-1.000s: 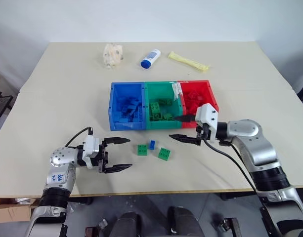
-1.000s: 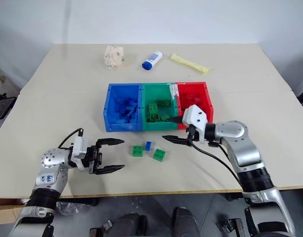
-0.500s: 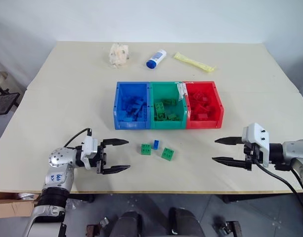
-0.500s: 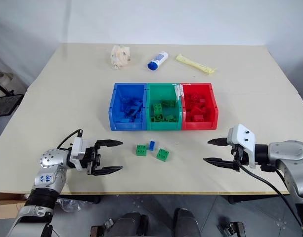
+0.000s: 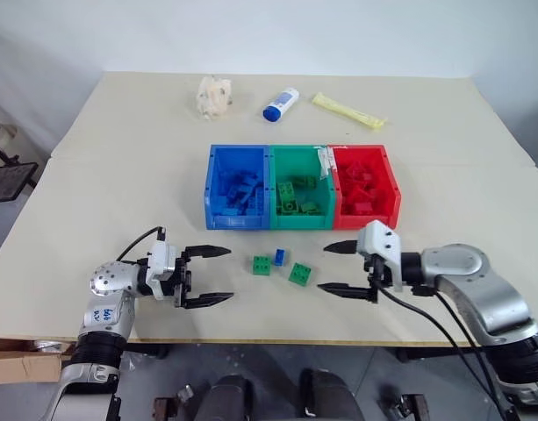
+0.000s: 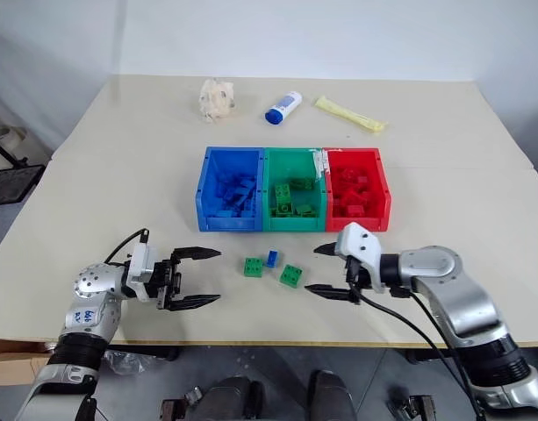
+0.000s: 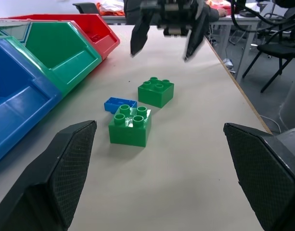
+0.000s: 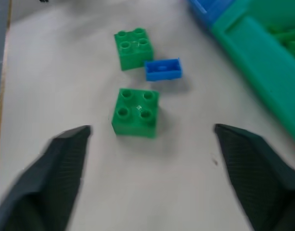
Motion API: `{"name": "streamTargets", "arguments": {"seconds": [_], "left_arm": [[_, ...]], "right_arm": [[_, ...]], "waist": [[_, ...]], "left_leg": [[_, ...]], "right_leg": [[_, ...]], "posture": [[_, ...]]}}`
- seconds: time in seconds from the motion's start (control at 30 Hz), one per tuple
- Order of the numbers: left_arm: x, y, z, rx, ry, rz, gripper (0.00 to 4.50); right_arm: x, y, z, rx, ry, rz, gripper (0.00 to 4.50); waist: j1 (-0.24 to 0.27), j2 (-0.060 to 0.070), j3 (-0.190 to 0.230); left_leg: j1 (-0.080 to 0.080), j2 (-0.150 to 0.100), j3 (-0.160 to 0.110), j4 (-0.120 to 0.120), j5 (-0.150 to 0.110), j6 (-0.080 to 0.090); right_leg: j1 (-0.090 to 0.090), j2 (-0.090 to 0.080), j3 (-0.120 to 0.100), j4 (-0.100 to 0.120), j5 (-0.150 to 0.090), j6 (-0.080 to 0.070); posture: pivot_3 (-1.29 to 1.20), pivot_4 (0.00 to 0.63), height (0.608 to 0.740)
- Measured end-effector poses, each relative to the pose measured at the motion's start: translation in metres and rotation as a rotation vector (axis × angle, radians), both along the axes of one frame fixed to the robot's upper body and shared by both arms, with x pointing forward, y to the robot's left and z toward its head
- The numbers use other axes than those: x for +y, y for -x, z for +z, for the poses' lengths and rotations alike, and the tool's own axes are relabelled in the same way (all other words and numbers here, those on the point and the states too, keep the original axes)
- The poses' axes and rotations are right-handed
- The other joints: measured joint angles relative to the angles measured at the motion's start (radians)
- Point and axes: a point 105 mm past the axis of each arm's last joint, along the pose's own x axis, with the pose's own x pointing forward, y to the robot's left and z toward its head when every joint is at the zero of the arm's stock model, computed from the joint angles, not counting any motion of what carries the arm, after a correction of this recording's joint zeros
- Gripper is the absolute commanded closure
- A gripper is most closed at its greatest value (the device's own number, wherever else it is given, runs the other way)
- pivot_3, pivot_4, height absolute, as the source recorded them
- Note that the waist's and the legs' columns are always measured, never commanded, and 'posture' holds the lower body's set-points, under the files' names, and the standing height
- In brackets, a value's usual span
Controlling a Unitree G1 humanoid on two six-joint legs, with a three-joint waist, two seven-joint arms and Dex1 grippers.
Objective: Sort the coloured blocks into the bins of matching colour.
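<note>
The 3 joined plastic bins, blue [image 5: 238, 186], green [image 5: 299, 186] and red [image 5: 363, 184], each hold bumpy bricks of their own colour. On the table [image 5: 119, 167] in front lie 2 square green blocks [image 5: 261, 265] [image 5: 299, 274] and 1 small blue block [image 5: 278, 256]. The left gripper [image 5: 209, 275] and right gripper [image 5: 339, 268] are both wide open and hold nothing.

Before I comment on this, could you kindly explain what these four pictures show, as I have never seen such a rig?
It is a humanoid robot with two arms, each ending in a two-fingered black gripper. Two pictures come from cameras in its head, looking down over a table; the other two come from a camera on each wrist, looking along that gripper's fingers.

On the table stand three joined bins: blue, green and red, already holding blocks. In front of them lie two green blocks and a small blue block. At the far edge lie a crumpled wrapper, a white-and-blue tube and a yellow packet.

The left gripper and right gripper are both open and hold nothing.
</note>
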Motion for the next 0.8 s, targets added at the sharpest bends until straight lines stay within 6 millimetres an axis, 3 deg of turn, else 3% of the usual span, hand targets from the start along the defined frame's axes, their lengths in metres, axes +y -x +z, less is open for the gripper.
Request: {"name": "streamTargets", "arguments": {"seconds": [0.27, 0.4, 0.6, 0.8], "left_arm": [[0.000, 0.003, -0.003, 0.006, 0.003, 0.012, 0.00], [-0.001, 0.004, -0.002, 0.000, 0.003, 0.015, 0.00], [-0.001, 0.004, -0.002, 0.000, 0.005, 0.022, 0.00], [-0.001, 0.004, -0.002, 0.000, 0.005, 0.022, 0.00]], "right_arm": [[0.027, -0.006, -0.018, -0.009, 0.034, 0.032, 0.02], [0.034, -0.010, -0.029, -0.011, 0.045, 0.023, 0.91], [0.035, -0.010, -0.029, -0.008, 0.040, 0.026, 2.92], [0.036, -0.007, -0.025, -0.018, 0.022, 0.029, 3.02]], "waist": [[-0.003, 0.000, 0.000], [-0.004, 0.000, 0.000], [-0.003, 0.000, 0.000], [-0.003, 0.000, 0.000]], "left_leg": [[0.000, 0.000, 0.000, 0.000, 0.000, 0.000], [0.000, 0.001, 0.000, 0.000, 0.000, 0.000], [0.000, 0.001, 0.000, 0.000, 0.000, 0.000], [0.000, 0.001, 0.000, 0.000, 0.000, 0.000]], "right_leg": [[0.000, 0.002, 0.000, 0.001, 0.000, 0.000], [0.000, 0.002, 0.000, 0.001, 0.000, 0.000], [0.000, 0.003, 0.000, 0.001, 0.000, 0.000], [-0.001, 0.003, 0.000, 0.001, 0.000, 0.000]], "posture": [[0.00, 0.150, 0.740], [0.00, 0.150, 0.740], [0.00, 0.150, 0.740], [0.00, 0.150, 0.740]]}}
